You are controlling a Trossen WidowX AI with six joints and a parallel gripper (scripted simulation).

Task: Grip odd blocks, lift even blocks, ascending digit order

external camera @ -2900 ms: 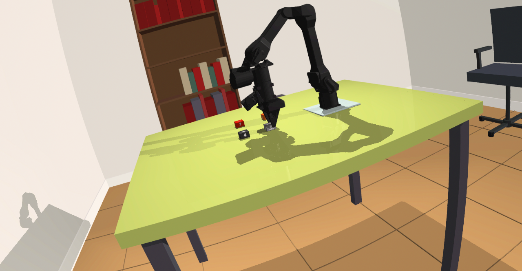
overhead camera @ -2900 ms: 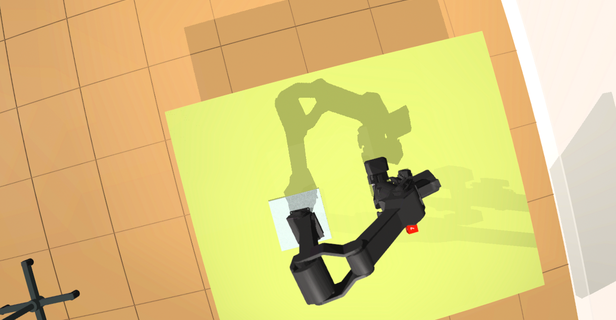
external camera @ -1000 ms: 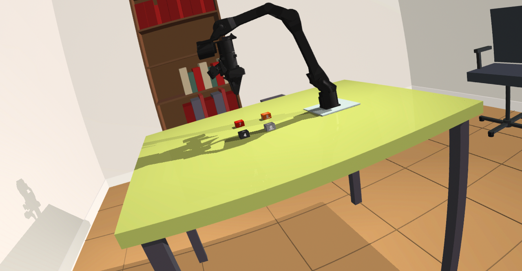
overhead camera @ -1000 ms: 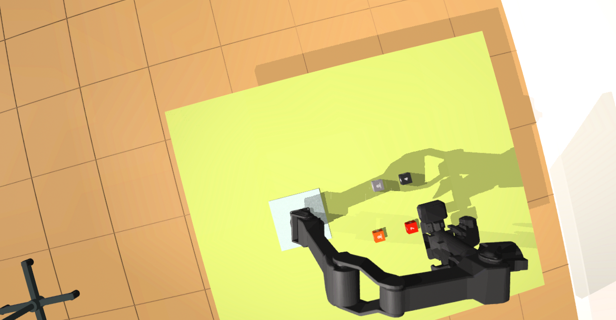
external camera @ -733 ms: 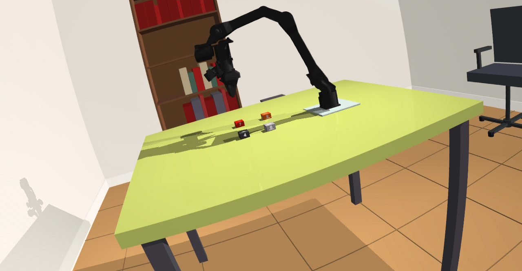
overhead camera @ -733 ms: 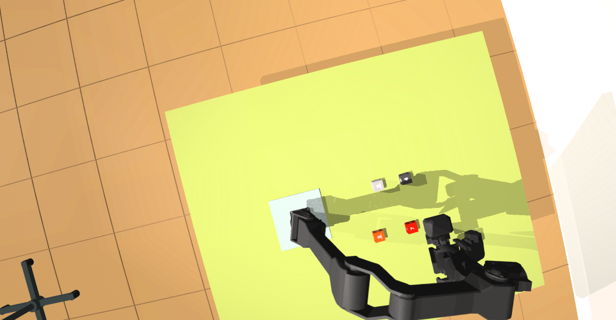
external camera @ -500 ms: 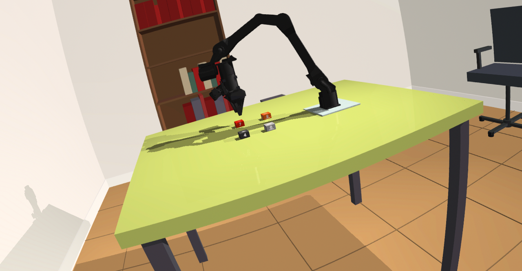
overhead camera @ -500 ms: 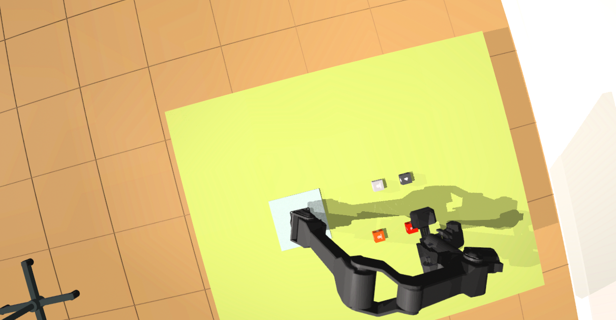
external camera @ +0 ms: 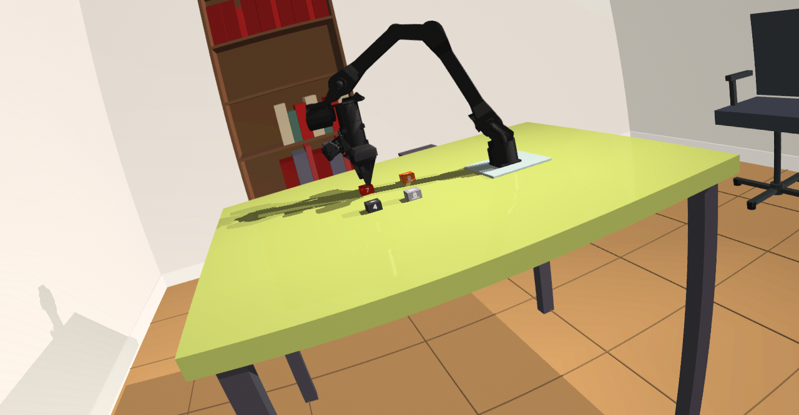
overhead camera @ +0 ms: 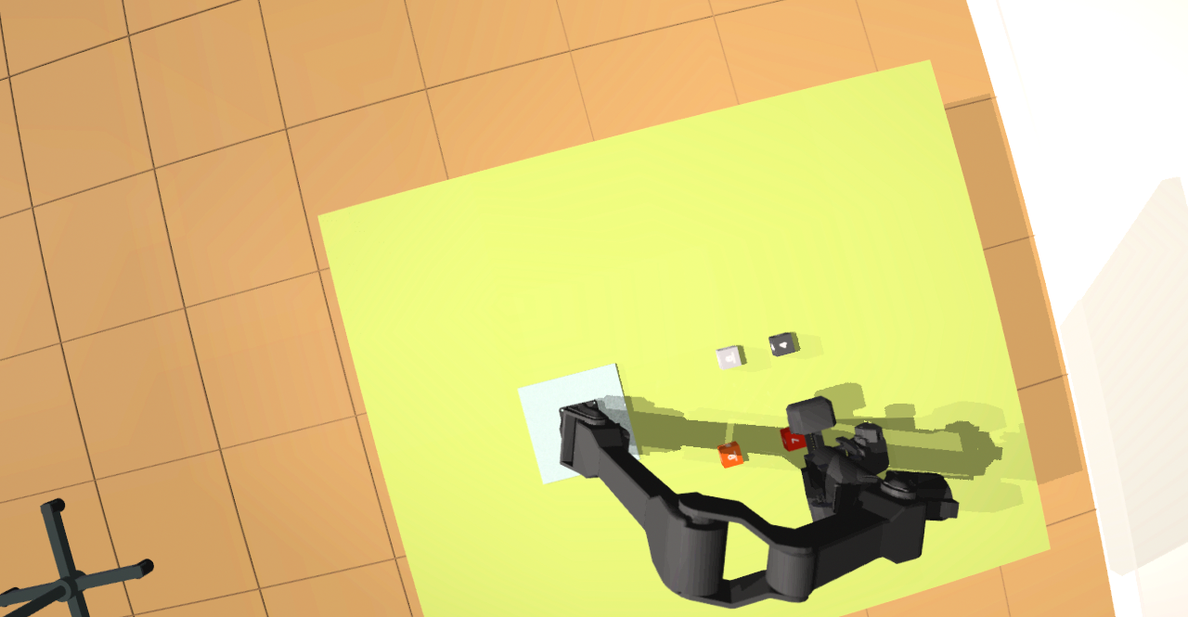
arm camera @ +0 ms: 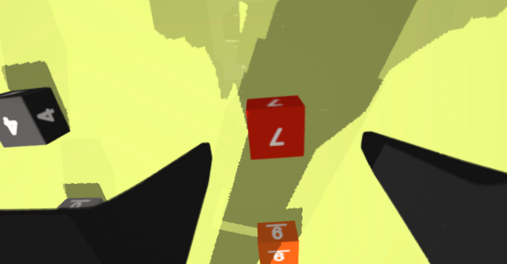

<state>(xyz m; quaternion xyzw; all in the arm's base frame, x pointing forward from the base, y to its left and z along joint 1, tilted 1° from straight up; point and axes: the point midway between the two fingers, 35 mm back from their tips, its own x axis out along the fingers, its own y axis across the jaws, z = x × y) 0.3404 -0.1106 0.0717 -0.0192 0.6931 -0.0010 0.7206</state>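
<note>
My gripper (external camera: 368, 182) (arm camera: 286, 144) is open and empty, with its fingertips low at the red block. The red block (overhead camera: 791, 440) (external camera: 365, 190) (arm camera: 277, 133) shows a 7 and appears between the spread fingers in the wrist view, touching neither there. The dark block (overhead camera: 782, 344) (external camera: 372, 206) (arm camera: 24, 119) shows a 4. The light grey block (overhead camera: 729, 357) (external camera: 412, 194) shows an underlined 6; a finger mostly hides it in the wrist view. The orange block (overhead camera: 729, 455) (external camera: 406, 177) (arm camera: 278, 240) shows an underlined 9. The arm partly covers the red block in the top view.
All blocks stand on the yellow-green table (overhead camera: 465, 281) (external camera: 474, 233). The arm's base is on a pale plate (overhead camera: 539, 447) (external camera: 536, 159). The dark block lies off to the left in the wrist view, and the orange block is at the bottom edge. The arm's shadow crosses the red block.
</note>
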